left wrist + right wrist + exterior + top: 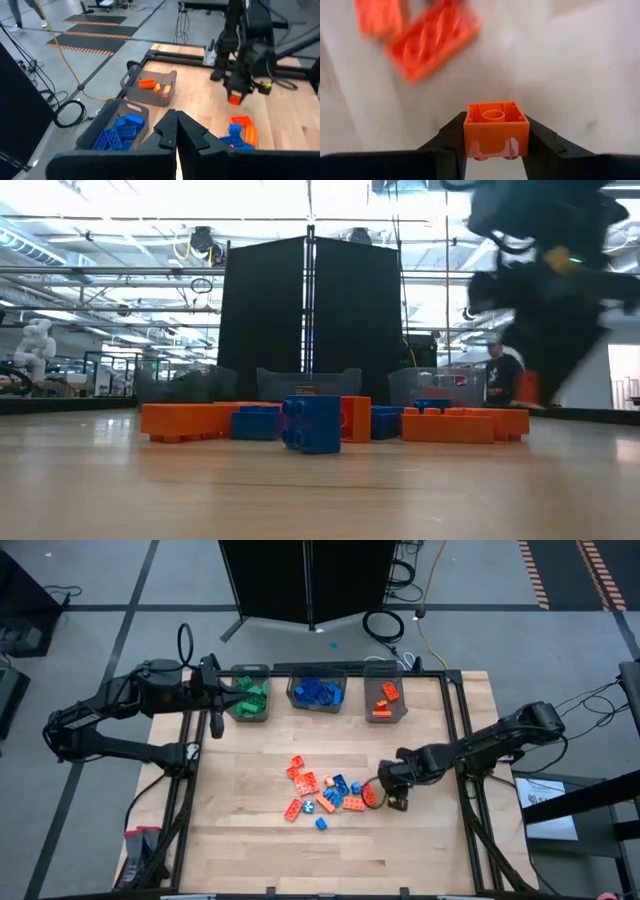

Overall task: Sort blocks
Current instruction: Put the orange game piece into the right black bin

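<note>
While an orange brick (495,131) is clamped in right gripper (496,142) | carry to orange bin (386,700) needed | left gripper (176,131) closed, parked by bins.

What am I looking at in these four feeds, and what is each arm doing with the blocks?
Two dark robot arms work at a wooden table. One feed looks straight down, one looks level across the tabletop, and one sits on each wrist. Three bins at the back hold green, blue and orange blocks. A loose pile of orange and blue blocks lies mid-table. The right gripper is shut on an orange block beside the pile. The left gripper waits, shut, by the bins.
</note>
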Robot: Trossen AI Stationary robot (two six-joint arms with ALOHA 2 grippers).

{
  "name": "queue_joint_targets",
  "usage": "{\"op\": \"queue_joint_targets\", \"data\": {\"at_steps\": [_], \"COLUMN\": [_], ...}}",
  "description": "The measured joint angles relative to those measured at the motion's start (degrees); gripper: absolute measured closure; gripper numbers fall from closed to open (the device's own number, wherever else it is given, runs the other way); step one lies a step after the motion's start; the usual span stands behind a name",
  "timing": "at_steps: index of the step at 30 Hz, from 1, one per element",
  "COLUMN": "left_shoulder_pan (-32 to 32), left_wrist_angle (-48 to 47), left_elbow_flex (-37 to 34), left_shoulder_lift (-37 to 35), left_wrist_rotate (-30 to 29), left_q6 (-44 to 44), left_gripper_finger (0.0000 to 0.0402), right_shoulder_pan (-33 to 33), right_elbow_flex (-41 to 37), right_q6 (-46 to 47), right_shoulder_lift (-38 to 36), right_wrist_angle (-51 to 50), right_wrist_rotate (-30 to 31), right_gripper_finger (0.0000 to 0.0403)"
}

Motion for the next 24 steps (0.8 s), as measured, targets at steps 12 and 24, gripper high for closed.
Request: {"op": "queue_joint_targets", "data": {"at_steps": [12,24], "left_shoulder_pan": [0.2,0.2], "left_wrist_angle": [-4.4,-9.5], "left_elbow_flex": [0.0,0.0], "left_shoulder_lift": [-3.8,-7.7], "left_wrist_rotate": [-3.0,-6.9], "left_q6": [1.2,-0.6], "left_gripper_finger": [0.0402,0.0402], "right_shoulder_pan": [-28.2,-50.6], "right_elbow_flex": [10.5,14.7], "right_q6": [-12.8,-20.6], "right_shoulder_lift": [-1.5,0.6], "right_wrist_angle": [0.7,7.9], "right_wrist_rotate": [9.5,7.1], "right_gripper_finger": [0.0281,0.0281]}}
